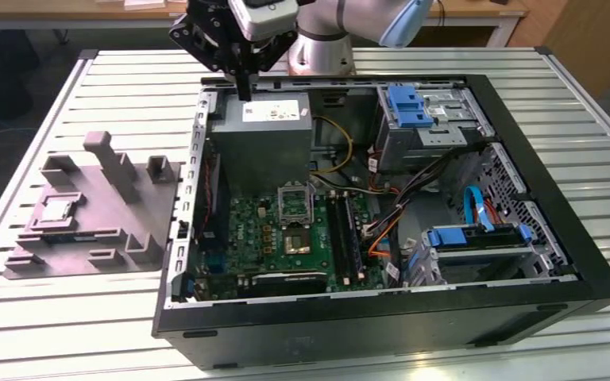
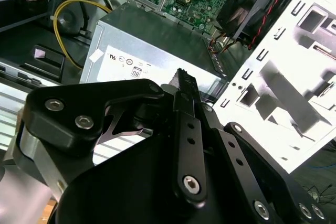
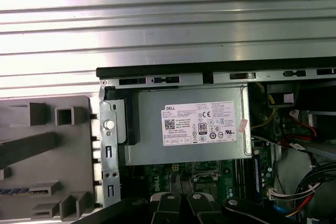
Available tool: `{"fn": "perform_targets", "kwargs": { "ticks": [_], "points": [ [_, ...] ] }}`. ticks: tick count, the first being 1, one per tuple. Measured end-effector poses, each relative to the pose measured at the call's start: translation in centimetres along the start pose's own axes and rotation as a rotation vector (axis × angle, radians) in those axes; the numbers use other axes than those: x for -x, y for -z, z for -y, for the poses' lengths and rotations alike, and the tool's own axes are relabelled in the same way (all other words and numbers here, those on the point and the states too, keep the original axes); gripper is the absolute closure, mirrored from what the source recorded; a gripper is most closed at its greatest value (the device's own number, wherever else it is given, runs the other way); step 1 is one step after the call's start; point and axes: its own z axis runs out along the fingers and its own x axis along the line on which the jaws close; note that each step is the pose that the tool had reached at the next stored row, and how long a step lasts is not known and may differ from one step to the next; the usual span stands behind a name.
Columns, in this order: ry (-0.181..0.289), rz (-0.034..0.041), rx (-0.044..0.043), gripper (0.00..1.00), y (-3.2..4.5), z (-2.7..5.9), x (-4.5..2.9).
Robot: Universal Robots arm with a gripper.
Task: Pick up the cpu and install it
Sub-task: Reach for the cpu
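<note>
On the slatted metal surface [image 1: 29, 317], at the exterior view's left, a grey moulded plastic holder [image 1: 104, 226] with upright posts is seen. The cpu [image 1: 55, 210], a small pale square chip, is laid flat in a recess at the holder's left part, well apart from the hand. Just beside the holder, to the right, an open computer case [image 1: 559, 262] is laid on its side. The hand [image 1: 245, 94] is held over the case's far left corner, above the grey power supply [image 1: 268, 139] with its white label. Its fingers [image 3: 165, 203] are seen pressed together in the first wrist view, and nothing is pinched between them. Below the power supply, the green motherboard [image 1: 252, 234] is seen with its dark metal-framed socket [image 1: 293, 204]. Farther right, two blue drive brackets [image 1: 408, 107] are mounted among loose cables.
</note>
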Motion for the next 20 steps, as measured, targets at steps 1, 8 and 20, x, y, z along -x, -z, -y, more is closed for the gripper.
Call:
{"fn": "perform_targets", "kwargs": {
  "ticks": [1, 8, 20],
  "points": [
    [0.000, 0.0000, 0.0000, 0.89, 0.00, 0.00, -0.02],
    [0.000, 0.0000, -0.0001, 0.89, 0.00, 0.04, -0.55],
    [0.000, -0.0002, -0.0001, 0.89, -0.01, 0.09, -1.11]
  ]
}}
